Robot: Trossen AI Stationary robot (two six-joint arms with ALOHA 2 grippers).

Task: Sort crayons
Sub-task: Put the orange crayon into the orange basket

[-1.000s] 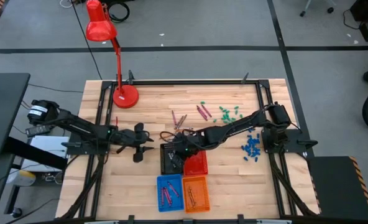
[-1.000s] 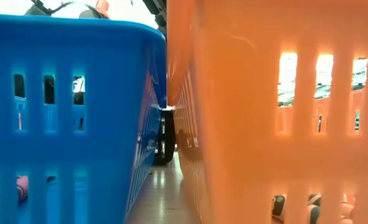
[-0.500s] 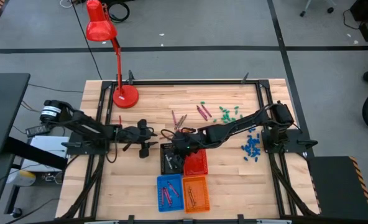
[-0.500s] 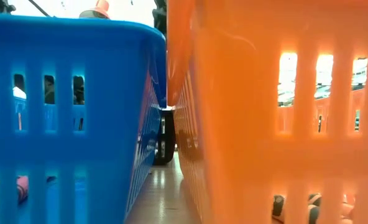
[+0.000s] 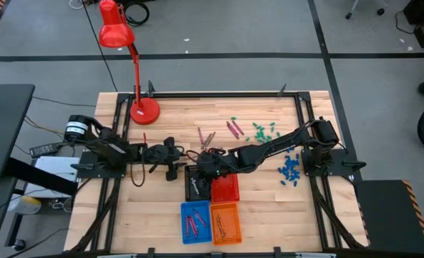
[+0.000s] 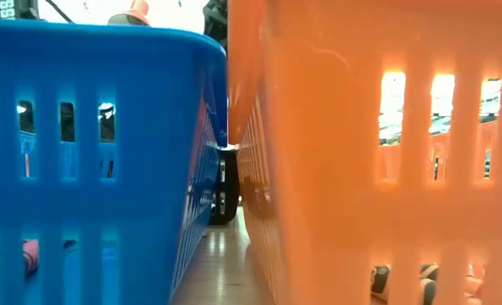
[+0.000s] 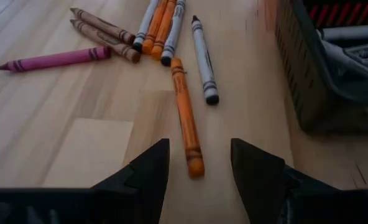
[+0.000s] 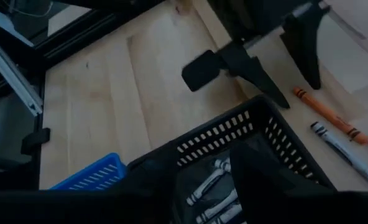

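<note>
Loose crayons (image 7: 153,28) lie mid-table, just off the black basket's (image 5: 195,183) far left corner; an orange crayon (image 7: 187,118) lies nearest the left gripper (image 7: 199,168), whose fingers stand apart, empty, either side of its tip. The right gripper (image 5: 210,166) hangs over the black basket; its fingers I cannot tell. Blue basket (image 5: 195,222) and orange basket (image 5: 225,222) sit at the near edge.

The left gripper (image 5: 175,152) now reaches farther across the table, close beside the black basket (image 5: 195,188), its spread fingers flanking an orange crayon (image 7: 187,127). The right gripper (image 5: 213,164) shifts slightly above that basket.
</note>
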